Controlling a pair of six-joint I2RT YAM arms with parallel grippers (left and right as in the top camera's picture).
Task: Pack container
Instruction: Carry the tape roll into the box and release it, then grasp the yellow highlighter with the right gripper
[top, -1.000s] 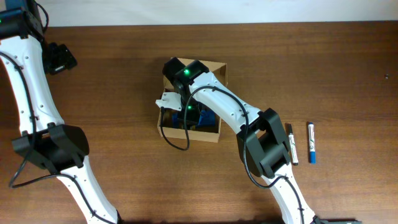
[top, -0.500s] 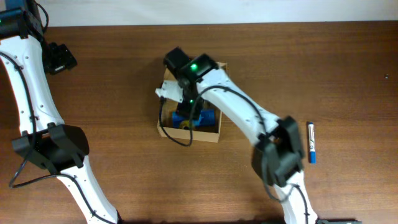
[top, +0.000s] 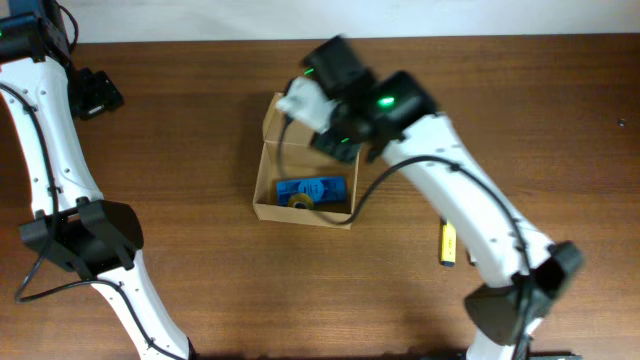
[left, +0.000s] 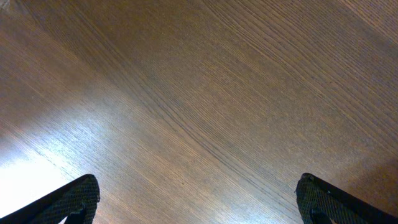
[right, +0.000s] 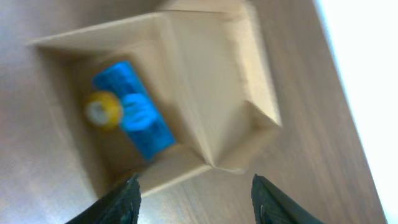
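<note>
The container (top: 262, 180) is an open brown cardboard box at mid-table, its lid flap (top: 272, 118) standing at the far end. Inside lie a small flat blue box (top: 312, 187) and a yellow round item (top: 300, 201). The right wrist view looks down at the container (right: 186, 168) with the blue box (right: 140, 118) and yellow item (right: 102, 111) in it. My right gripper (right: 196, 182) hangs open above the box's edge, holding nothing. My left gripper (top: 95, 92) stands wide open at the far left over bare wood (left: 196, 190).
The right arm (top: 450, 180) stretches from the front right across to the box's far right corner. A yellow pen-like item (top: 448, 242) lies on the table to the right of the box, beside the arm. The left arm (top: 45, 150) runs along the left edge.
My right gripper has risen out of the container and moved toward its far right corner, leaving the blue box and yellow item inside. The left arm has not moved.
</note>
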